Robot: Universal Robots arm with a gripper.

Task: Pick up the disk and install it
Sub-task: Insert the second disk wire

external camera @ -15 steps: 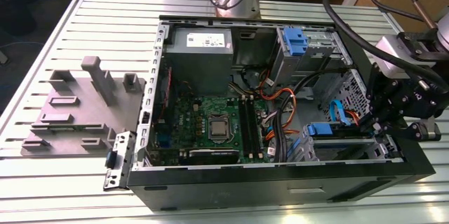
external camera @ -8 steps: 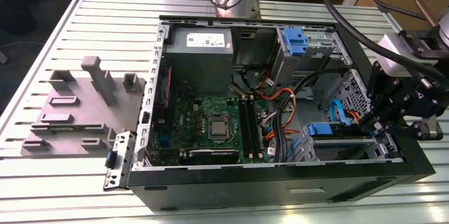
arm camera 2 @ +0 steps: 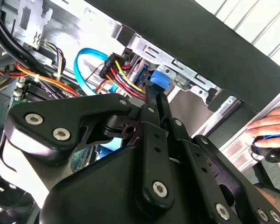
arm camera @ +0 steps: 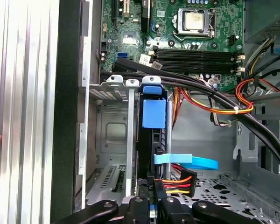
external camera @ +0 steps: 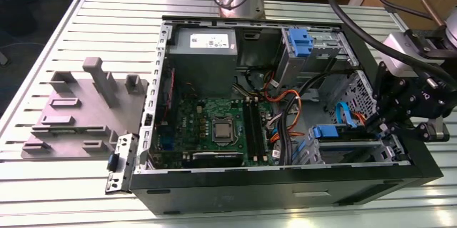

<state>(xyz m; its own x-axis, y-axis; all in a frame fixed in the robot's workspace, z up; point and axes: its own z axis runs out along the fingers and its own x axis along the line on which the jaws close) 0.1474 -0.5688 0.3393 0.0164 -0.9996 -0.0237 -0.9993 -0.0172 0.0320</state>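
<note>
In the exterior view the hand (external camera: 386,126) hangs at the computer case's (external camera: 286,185) right side over the disk (external camera: 330,133) seated in its bay; the first wrist view shows its fingertips closed just above the disk (arm camera: 153,140); the second wrist view shows a person's fingers (arm camera 2: 270,125) outside the case.

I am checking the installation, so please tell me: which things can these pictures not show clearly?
- The disk: in the first wrist view it stands edge-on in the metal cage; its label is hidden.
- The pincer: in the second wrist view the black linkage covers its tips.
</note>
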